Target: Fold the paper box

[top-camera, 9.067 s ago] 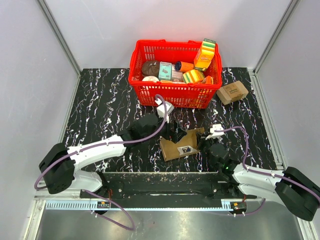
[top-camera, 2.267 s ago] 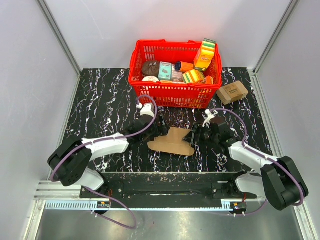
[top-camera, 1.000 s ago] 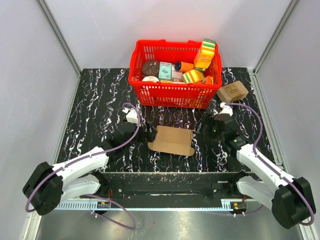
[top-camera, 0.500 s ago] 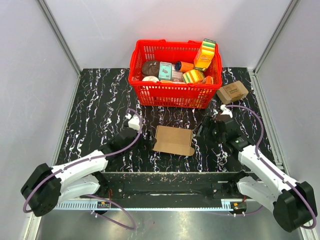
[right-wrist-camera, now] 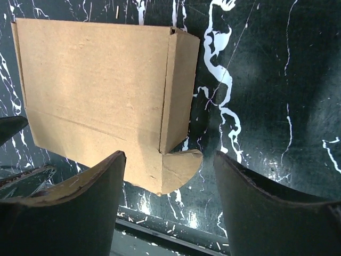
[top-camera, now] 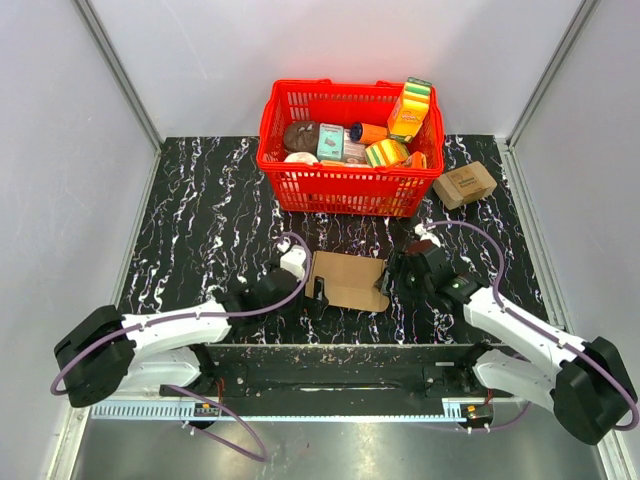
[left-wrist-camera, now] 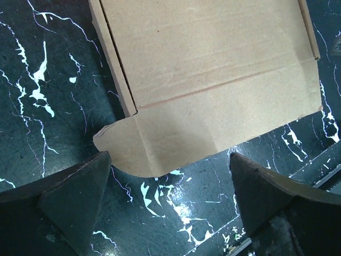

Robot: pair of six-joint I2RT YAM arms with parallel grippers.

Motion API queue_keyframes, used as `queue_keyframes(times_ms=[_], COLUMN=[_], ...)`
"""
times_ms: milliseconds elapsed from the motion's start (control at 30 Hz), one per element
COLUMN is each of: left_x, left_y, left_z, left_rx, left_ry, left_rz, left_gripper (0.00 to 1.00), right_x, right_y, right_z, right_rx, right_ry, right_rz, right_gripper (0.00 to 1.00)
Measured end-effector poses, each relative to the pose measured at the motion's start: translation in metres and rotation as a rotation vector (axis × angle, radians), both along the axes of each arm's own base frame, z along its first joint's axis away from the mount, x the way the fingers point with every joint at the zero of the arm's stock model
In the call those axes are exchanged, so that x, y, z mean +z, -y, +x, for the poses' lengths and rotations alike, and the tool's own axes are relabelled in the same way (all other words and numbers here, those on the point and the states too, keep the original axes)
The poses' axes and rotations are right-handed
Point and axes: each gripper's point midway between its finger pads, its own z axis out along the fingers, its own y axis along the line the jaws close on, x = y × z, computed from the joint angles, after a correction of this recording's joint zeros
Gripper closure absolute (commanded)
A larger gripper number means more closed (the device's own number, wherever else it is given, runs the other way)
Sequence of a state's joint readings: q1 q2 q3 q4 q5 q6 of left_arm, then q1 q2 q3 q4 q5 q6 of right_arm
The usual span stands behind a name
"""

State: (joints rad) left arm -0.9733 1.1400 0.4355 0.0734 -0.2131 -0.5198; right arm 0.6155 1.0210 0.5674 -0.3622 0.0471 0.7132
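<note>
The paper box (top-camera: 348,280) lies closed and flat on the black marble table, a plain brown cardboard mailer. My left gripper (top-camera: 318,292) is at its near left corner, jaws open. In the left wrist view the box (left-wrist-camera: 208,69) fills the top, its rounded tab (left-wrist-camera: 133,154) just ahead of my left gripper (left-wrist-camera: 170,178), with nothing between the fingers. My right gripper (top-camera: 385,282) is at the near right corner, open. In the right wrist view the box (right-wrist-camera: 96,90) ends in a rounded tab (right-wrist-camera: 181,168), which sits between the spread fingertips of the right gripper (right-wrist-camera: 169,178), untouched.
A red basket (top-camera: 350,185) full of groceries stands behind the box. A small printed brown carton (top-camera: 465,184) lies at the back right. The table's near edge with the metal rail (top-camera: 320,365) runs just below both grippers.
Both arms have swung inward to the box's near corners, the left from the left side, the right from the back right. The right jaws have narrowed somewhat. The box stays put.
</note>
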Motion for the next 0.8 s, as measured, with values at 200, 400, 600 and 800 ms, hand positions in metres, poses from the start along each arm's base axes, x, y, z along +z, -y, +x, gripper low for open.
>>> queue_keyframes(times_ms=[200, 400, 600, 800], left_x=[0.003, 0.002, -0.007, -0.012], left_y=[0.002, 0.003, 0.003, 0.005], left_z=[0.001, 0.000, -0.001, -0.002], left_rx=[0.004, 0.004, 0.002, -0.001], left_ry=[-0.002, -0.008, -0.028, -0.044], left_rz=[0.001, 0.000, 0.023, 0.021], left_gripper=[0.02, 0.02, 0.02, 0.03], right_x=[-0.013, -0.018, -0.019, -0.020], right_y=[-0.006, -0.013, -0.018, -0.024], right_z=[-0.008, -0.014, -0.019, -0.022], right_rx=[0.021, 0.048, 0.071, 0.085], right_ry=[-0.059, -0.091, -0.107, -0.118], right_rz=[0.021, 0.042, 0.074, 0.106], right_gripper=[0.32, 0.32, 0.32, 0.32])
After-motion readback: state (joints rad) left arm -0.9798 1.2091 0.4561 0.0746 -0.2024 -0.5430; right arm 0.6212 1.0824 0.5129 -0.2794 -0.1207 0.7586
